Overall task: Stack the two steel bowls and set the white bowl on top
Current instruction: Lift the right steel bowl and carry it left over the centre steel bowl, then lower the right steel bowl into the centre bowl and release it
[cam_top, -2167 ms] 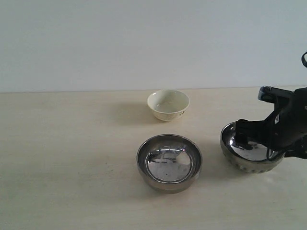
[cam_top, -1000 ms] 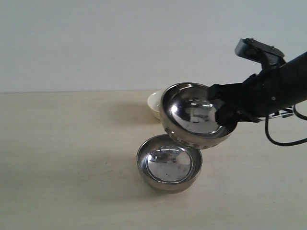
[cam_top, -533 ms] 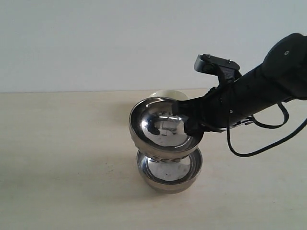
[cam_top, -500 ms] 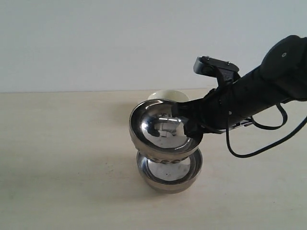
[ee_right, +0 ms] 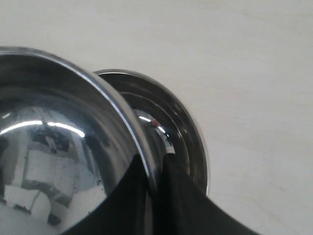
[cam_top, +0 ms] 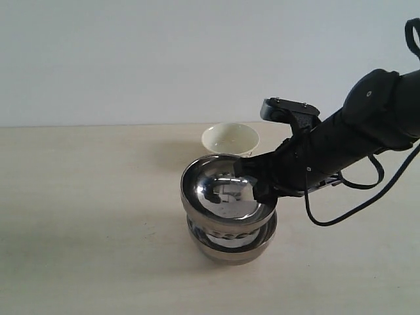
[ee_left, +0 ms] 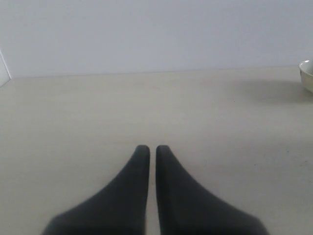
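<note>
The fluted steel bowl sits tilted in the mouth of the smooth steel bowl at the table's middle. My right gripper is shut on the fluted bowl's right rim, one finger inside and one outside. Just behind the pair stands the white bowl, upright on the table. My left gripper hovers shut over bare table with nothing in it, and is out of the exterior view.
The beige table ends at a pale wall at the back. My right arm reaches in from the right, with a black cable looping below it.
My right gripper has carried the fluted bowl from the right side leftward over the smooth bowl and lowered it into its mouth. The white bowl shows again behind.
</note>
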`<state>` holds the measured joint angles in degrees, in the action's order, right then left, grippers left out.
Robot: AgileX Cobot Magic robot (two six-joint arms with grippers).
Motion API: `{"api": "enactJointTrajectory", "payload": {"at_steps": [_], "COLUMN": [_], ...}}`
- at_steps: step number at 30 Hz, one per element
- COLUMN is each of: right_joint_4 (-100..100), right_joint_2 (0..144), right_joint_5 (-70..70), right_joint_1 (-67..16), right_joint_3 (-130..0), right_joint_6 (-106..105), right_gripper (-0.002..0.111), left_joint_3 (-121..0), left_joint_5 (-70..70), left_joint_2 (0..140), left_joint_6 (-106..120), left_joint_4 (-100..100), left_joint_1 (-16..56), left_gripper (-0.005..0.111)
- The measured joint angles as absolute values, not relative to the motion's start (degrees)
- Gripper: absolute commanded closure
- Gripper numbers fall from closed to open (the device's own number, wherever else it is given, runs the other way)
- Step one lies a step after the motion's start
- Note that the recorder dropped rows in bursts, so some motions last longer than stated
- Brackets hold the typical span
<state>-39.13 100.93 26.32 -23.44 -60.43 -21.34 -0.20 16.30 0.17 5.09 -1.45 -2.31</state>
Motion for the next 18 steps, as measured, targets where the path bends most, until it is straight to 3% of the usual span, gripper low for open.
{"api": "enactJointTrajectory", "payload": {"at_steps": [18], "right_joint_4": [-39.0], "right_joint_2": [101.6], "right_joint_5": [26.0], "right_joint_1": [-23.4], "right_joint_3": [-60.4], "right_joint_6": [-21.3], "right_gripper": [0.108], "left_joint_3": [-0.2], "left_joint_5": [16.3], "left_joint_2": [0.2], "left_joint_6": [5.1], "left_joint_4": [-1.5], "left_joint_1": [-2.3], "left_gripper": [0.103]}}
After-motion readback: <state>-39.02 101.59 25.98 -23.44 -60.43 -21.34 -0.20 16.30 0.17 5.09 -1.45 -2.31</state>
